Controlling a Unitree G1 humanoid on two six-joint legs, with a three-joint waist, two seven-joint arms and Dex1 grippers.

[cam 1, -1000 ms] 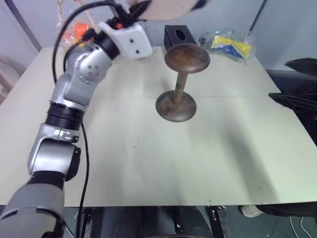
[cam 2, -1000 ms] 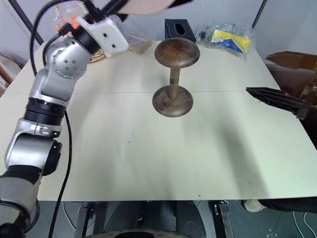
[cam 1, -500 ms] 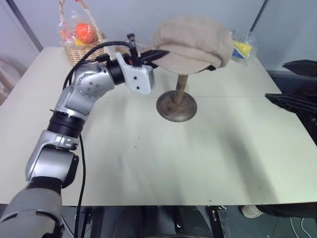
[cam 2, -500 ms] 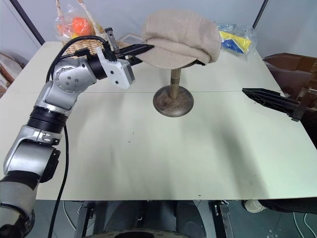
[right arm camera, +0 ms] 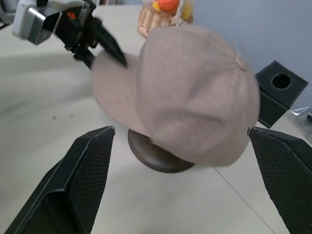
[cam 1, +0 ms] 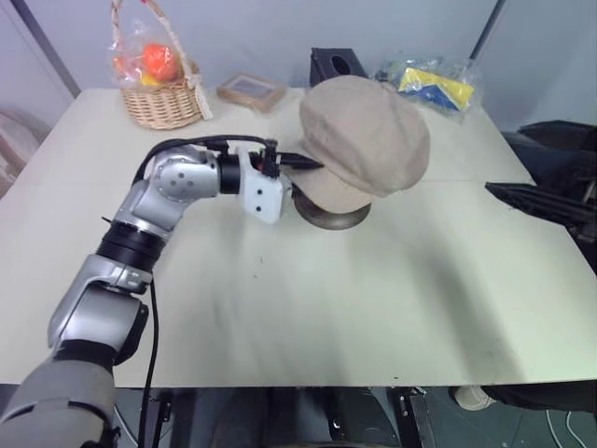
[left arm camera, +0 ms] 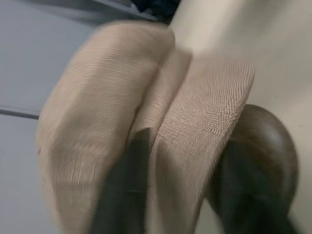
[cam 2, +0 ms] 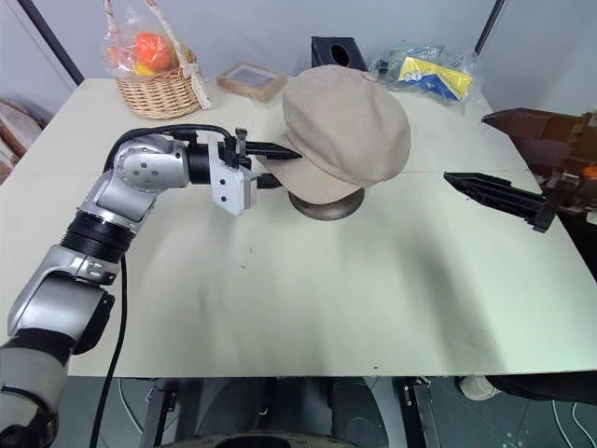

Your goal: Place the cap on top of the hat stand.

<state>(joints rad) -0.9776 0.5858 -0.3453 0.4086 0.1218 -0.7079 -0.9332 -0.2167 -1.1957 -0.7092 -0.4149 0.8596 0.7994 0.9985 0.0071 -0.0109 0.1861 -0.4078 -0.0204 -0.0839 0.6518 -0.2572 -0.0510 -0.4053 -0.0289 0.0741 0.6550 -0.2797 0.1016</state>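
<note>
Soft beige fabric cap (cam 2: 343, 131) already over dark wooden hat stand (cam 2: 326, 205), frame centre, tilted; left gripper (cam 2: 280, 164) fingers astride brim, grip impossible to tell; release left.

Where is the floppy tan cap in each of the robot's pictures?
Left eye view: cap upper middle, draped over the hat stand.
Right eye view: upper middle.
Left wrist view: across the middle.
Right wrist view: centre, over the stand's base.
Shared landmark: the stand's dark round base under the cap.
</note>
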